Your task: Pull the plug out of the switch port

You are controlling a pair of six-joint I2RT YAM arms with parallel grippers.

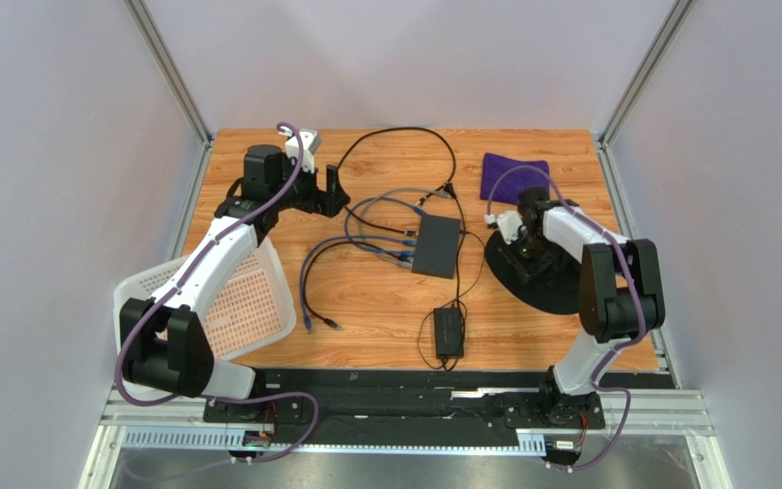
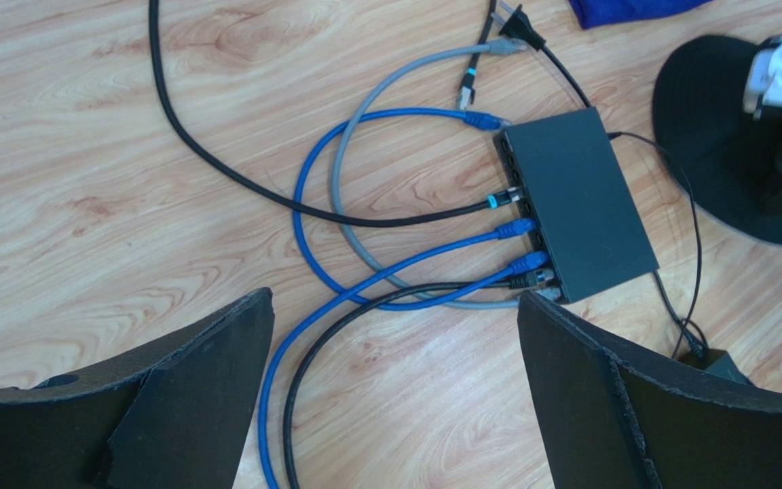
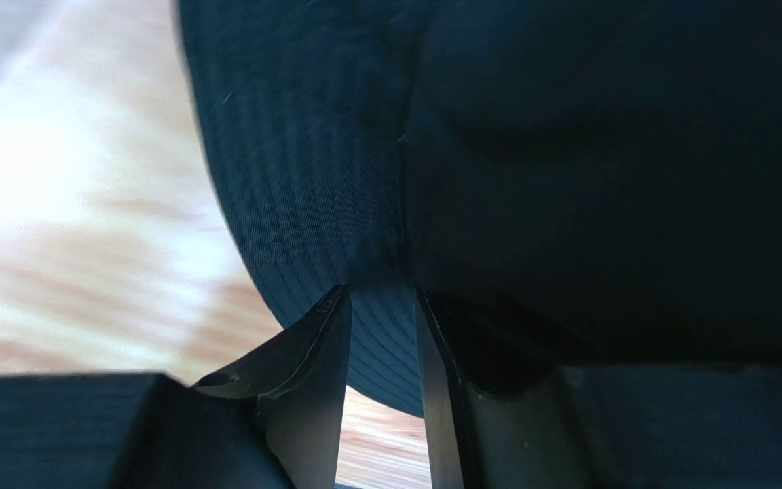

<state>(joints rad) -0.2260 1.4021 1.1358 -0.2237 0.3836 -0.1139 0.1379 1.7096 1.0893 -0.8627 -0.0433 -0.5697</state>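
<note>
The switch [image 1: 437, 247] [image 2: 581, 202] is a flat black box lying mid-table. Several plugs sit in the sockets along its left edge: a black one with a cyan band [image 2: 504, 198], two blue ones [image 2: 520, 228], and black and grey ones [image 2: 529, 269] at the near end. My left gripper [image 1: 332, 199] [image 2: 395, 387] hovers open, left of the switch and apart from the cables. My right gripper [image 1: 524, 267] [image 3: 382, 295] rests its narrowly parted tips against a black cap [image 1: 533, 275] [image 3: 568, 153], with nothing seen between them.
A black power brick [image 1: 449, 331] with a thin cord lies in front of the switch. A white basket [image 1: 263, 306] stands at the left and a purple cloth [image 1: 514, 175] at the back right. Loose blue cable ends [image 1: 308, 326] and a loose grey plug [image 2: 463, 97] lie on the wood.
</note>
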